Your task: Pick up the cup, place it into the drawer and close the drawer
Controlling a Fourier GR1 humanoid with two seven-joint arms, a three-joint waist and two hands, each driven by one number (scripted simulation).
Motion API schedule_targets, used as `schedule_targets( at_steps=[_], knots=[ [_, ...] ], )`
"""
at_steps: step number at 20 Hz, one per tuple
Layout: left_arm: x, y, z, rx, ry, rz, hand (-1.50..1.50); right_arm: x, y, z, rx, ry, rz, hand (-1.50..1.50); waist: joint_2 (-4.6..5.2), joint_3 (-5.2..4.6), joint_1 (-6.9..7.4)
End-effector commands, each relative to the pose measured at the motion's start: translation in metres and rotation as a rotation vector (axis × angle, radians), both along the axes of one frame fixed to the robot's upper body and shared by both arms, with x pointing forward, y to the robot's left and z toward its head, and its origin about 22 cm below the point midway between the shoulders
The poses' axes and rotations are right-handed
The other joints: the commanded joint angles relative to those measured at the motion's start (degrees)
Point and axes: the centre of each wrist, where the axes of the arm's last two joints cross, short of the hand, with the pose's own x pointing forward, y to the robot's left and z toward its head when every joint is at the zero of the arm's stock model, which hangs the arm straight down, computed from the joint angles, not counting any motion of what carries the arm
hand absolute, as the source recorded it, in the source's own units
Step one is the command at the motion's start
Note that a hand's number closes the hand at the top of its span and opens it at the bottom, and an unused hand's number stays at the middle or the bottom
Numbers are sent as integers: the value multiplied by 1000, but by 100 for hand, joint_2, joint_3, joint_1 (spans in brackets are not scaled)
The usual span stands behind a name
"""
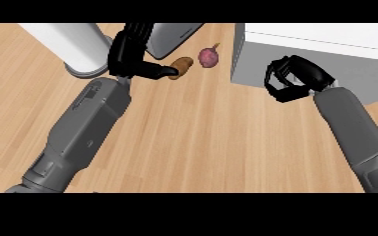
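Counter [192,140]: pale wood grain, broad bare stretch between the forearms.
Drawer unit [310,50]: boxy, white top, grey front, at the counter's right.
Right hand [295,77]: clenched against the drawer unit's front, nothing seen in it.
Left hand [133,55]: fingers straight, thumb touching a brown oblong item [181,67].
Purple rounded item [208,57]: just left of the drawer unit.
White cylinder [74,42]: far left of the drawer unit.
Cup: cannot tell where.

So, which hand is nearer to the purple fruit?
Left. The left hand is just left of the purple fruit, beside the brown item. The right hand is farther right, at the white box.
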Motion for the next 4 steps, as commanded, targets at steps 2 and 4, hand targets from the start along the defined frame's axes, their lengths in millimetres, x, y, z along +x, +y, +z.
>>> schedule_targets(
  at_steps=[2,4],
  knots=[
    [-2,-1,-1,-15,-2,-24,-150,31,-26,89,-45,-220,-202,150,100,-60,223],
    [-6,4,-9,-11,11,-23,-150,30,-30,93,-39,-221,-198,150,99,-64,268]
  ],
)
